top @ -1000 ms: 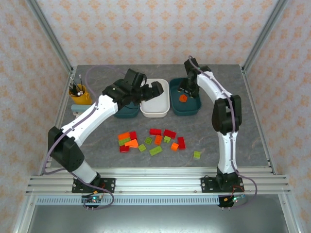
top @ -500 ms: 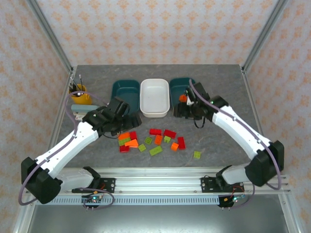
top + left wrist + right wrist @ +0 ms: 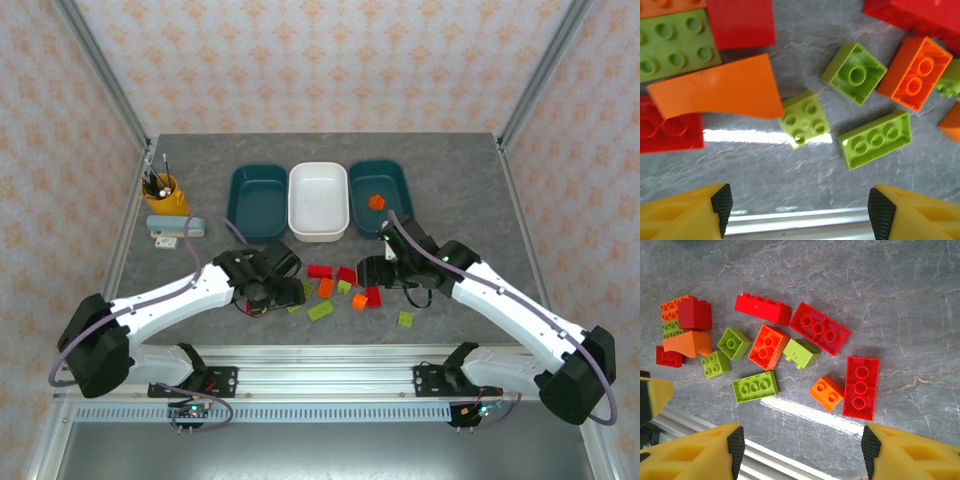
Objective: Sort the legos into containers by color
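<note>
I am holding my left fingers apart, with nothing between them, low over the loose bricks. My right fingers are also standing apart and empty, at 3 o'clock of the same pile. The bricks are lying on the surface at 6 o'clock of the white tray. One orange brick is resting in the right teal tray. The left teal tray is sitting at 9 o'clock of the white one.

In the left wrist view, a square lime brick is lying at 12 o'clock of the gap. The tip of a curved orange brick is reaching its 9 o'clock corner, and I cannot tell whether they touch. I am judging the lime brick the easiest pick.

These bricks are probably light, rigid and smooth, so one may skid or slip. I am advising a hold across two opposite flat side walls, low down, not on the studs.
</note>
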Controlling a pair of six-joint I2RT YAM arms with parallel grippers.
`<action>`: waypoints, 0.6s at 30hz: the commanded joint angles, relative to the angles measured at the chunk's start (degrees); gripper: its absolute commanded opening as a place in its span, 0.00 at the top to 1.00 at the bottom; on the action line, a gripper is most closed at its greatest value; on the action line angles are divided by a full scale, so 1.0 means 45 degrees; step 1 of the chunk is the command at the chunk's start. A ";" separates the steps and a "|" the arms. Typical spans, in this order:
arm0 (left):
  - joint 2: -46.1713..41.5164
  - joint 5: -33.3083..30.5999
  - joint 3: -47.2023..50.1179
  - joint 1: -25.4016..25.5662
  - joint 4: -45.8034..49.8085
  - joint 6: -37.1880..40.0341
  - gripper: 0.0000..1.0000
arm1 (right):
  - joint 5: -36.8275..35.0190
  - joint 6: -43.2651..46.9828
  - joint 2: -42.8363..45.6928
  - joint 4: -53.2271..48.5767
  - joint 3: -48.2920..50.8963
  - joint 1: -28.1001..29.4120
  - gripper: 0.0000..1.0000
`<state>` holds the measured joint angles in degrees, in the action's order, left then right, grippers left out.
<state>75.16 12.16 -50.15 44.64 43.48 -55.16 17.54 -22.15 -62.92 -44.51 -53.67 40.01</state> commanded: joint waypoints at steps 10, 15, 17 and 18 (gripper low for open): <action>0.4504 -0.0634 -0.4747 0.0060 0.2510 0.6095 0.47 | -0.0603 -0.0334 0.1951 -0.0174 0.0751 0.0113 0.34; 0.5149 -0.0672 -0.4944 0.0060 0.2547 0.7016 0.45 | -0.0012 -0.0354 0.3318 0.0684 0.1278 0.0113 0.29; 0.5336 -0.0813 -0.4826 0.0060 0.2367 0.7071 0.44 | -0.0075 -0.0551 0.3688 0.0808 0.1413 0.0113 0.26; 0.5412 -0.0840 -0.4791 0.0070 0.2280 0.7113 0.44 | -0.0123 -0.0662 0.3772 0.0805 0.1437 0.0113 0.26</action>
<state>98.65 10.81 -70.50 44.64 51.83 -27.11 17.19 -23.90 -47.55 -43.16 -47.99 40.14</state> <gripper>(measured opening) 0.558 0.738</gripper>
